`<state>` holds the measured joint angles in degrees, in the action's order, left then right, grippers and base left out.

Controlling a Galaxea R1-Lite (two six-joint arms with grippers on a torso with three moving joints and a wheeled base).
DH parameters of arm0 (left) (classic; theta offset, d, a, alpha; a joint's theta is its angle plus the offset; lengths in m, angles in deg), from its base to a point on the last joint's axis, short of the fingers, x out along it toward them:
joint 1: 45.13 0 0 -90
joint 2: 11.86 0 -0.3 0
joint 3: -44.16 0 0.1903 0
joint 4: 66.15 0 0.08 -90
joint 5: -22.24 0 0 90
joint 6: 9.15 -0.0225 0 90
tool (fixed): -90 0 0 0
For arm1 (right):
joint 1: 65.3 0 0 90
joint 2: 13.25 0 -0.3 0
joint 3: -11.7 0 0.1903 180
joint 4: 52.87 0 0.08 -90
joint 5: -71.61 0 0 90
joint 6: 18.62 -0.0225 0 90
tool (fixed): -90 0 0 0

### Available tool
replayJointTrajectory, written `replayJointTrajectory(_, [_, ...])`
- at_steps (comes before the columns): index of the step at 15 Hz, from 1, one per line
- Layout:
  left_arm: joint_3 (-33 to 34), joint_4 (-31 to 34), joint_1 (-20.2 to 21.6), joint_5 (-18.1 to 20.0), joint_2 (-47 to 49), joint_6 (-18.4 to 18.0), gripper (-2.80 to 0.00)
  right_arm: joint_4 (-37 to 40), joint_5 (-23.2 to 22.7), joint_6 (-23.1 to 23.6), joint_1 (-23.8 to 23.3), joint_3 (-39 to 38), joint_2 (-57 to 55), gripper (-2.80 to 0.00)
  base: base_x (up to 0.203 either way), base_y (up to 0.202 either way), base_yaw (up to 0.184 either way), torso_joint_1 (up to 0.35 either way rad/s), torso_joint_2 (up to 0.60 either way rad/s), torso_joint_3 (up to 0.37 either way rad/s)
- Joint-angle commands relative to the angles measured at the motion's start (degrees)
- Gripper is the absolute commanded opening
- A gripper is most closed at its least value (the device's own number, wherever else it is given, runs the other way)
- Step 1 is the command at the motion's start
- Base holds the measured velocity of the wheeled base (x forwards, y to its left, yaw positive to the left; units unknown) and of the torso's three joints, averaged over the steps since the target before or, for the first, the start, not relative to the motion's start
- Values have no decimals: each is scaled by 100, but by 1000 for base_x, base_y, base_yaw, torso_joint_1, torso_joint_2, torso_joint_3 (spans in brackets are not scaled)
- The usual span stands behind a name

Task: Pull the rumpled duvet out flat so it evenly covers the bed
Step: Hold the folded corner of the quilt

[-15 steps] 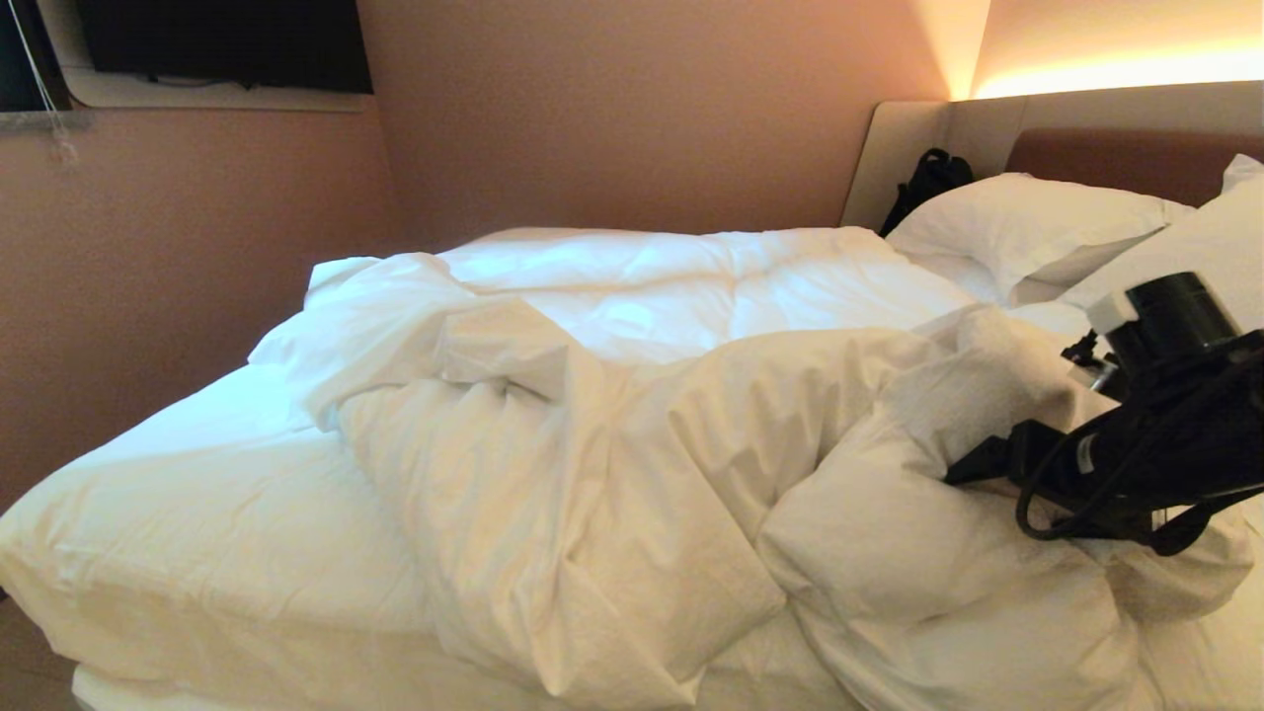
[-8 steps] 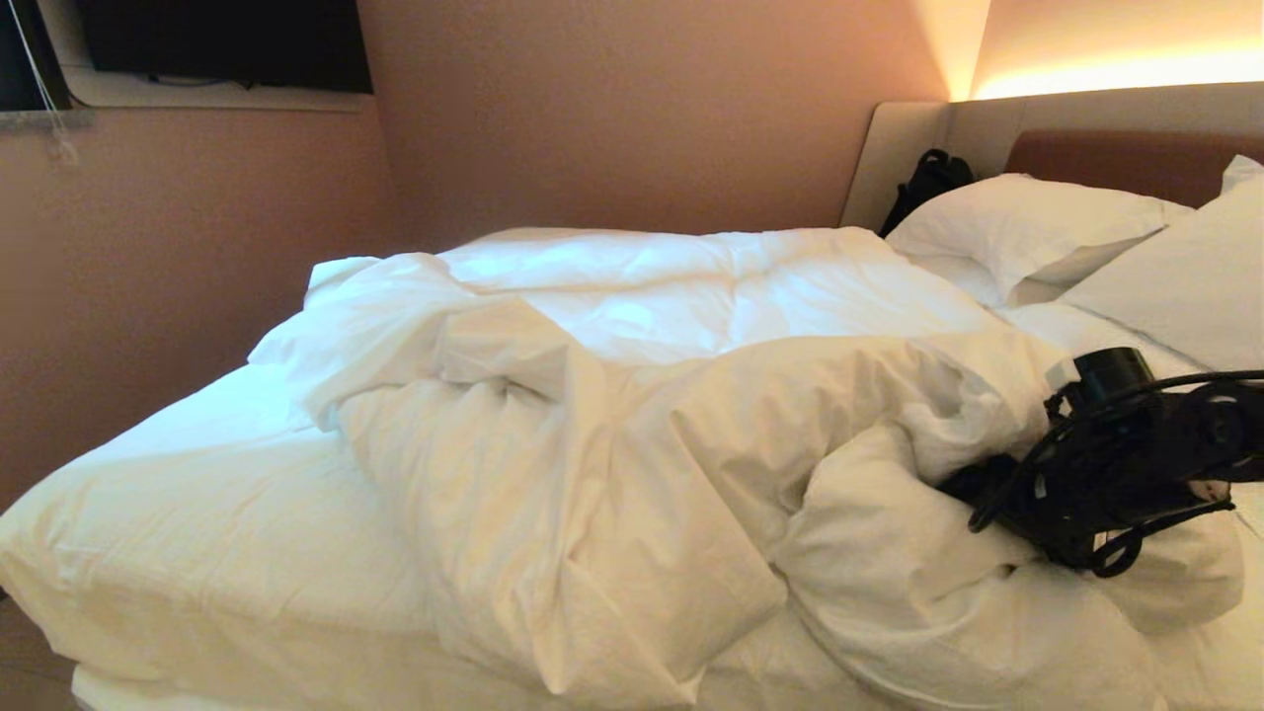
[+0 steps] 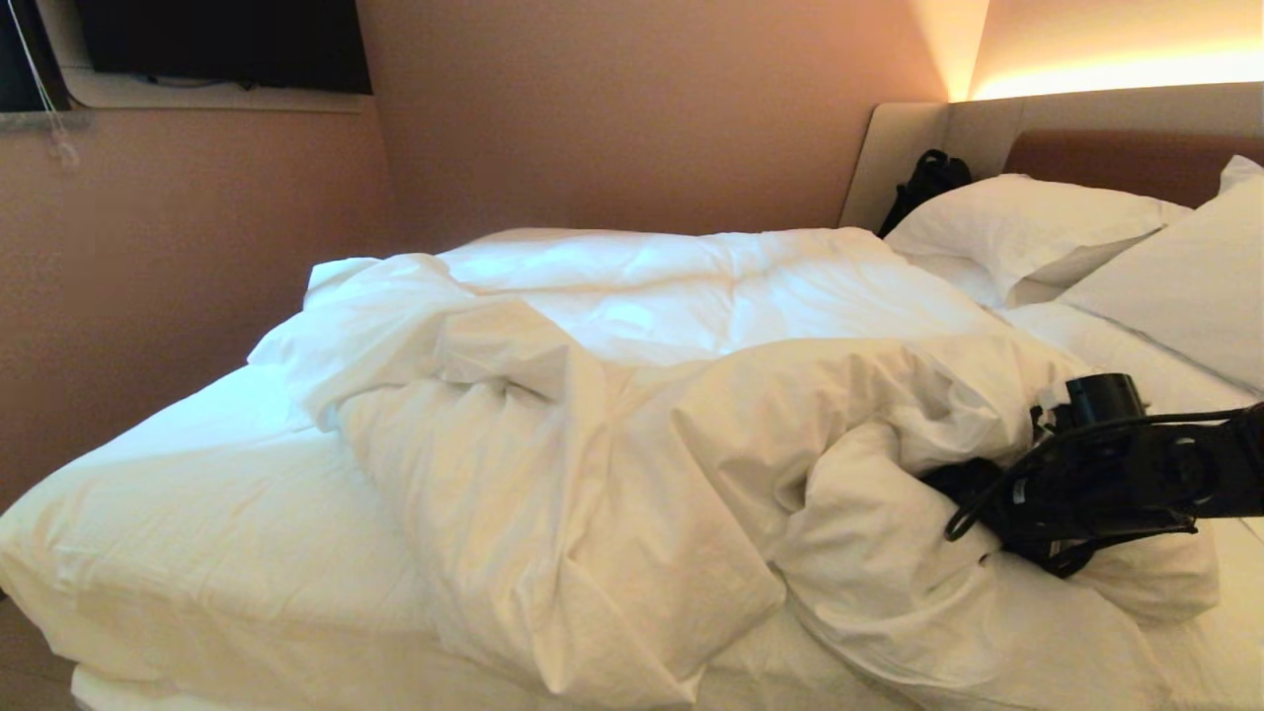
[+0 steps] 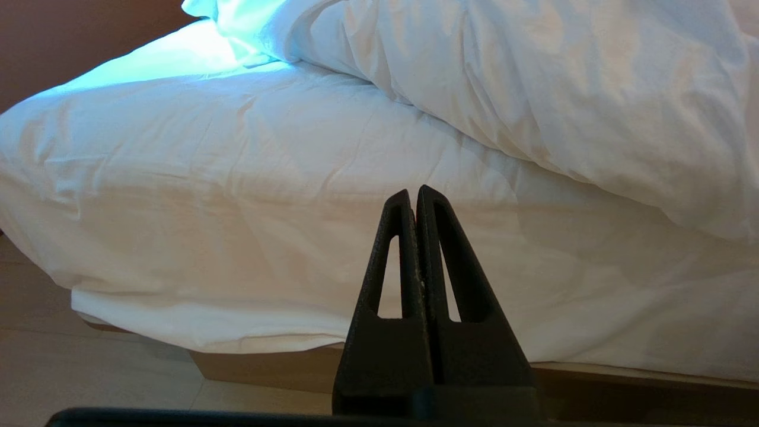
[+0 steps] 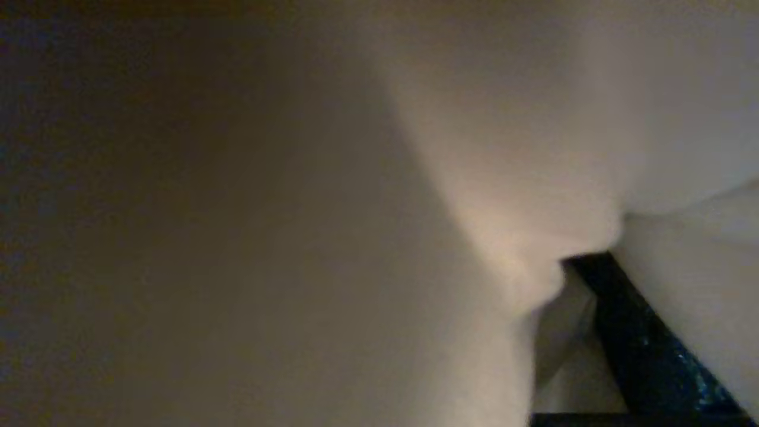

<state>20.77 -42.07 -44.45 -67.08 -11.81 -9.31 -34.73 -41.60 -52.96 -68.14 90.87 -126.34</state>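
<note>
The duvet (image 3: 632, 395) lies bunched in thick folds across the middle and near side of the bed (image 3: 178, 494), leaving bare sheet on the left. My right gripper (image 3: 953, 484) comes in from the right and is pushed into a fold of the duvet near the pillows. In the right wrist view the duvet (image 5: 474, 148) fills the frame; the right gripper (image 5: 409, 258) is open, one black finger (image 5: 628, 332) shows and cloth hides the other. My left gripper (image 4: 413, 191) is shut and empty, low beside the mattress (image 4: 237, 178), with the duvet (image 4: 533, 89) hanging above.
Two white pillows (image 3: 1027, 227) (image 3: 1185, 276) lean at the padded headboard (image 3: 1116, 158). A black bag (image 3: 923, 183) sits in the corner behind them. Walls close the far and left sides. A dark screen (image 3: 217, 39) hangs top left. The brown base and floor (image 4: 89, 367) show below the mattress.
My right arm has dropped lower and reached further into the duvet fold. The raised fold beside it has sunk. The left gripper has not moved.
</note>
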Motion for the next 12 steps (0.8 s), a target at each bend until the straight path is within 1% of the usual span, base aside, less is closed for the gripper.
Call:
replayJointTrajectory(1, [-6, 0, 2, 2, -4, -1, -280, -463, -131, -20, 3, -26, -46, -280, 0, 0, 0, 0, 0, 0])
replayJointTrajectory(8, [2, 0, 2, 2, 3, -1, -280, -463, -131, 6, 3, -87, -12, -280, 0, 0, 0, 0, 0, 0])
replayJointTrajectory(12, [2, 0, 2, 2, 4, -1, -280, -450, -131, -8, 3, -136, 250, -280, 0, 0, 0, 0, 0, 0])
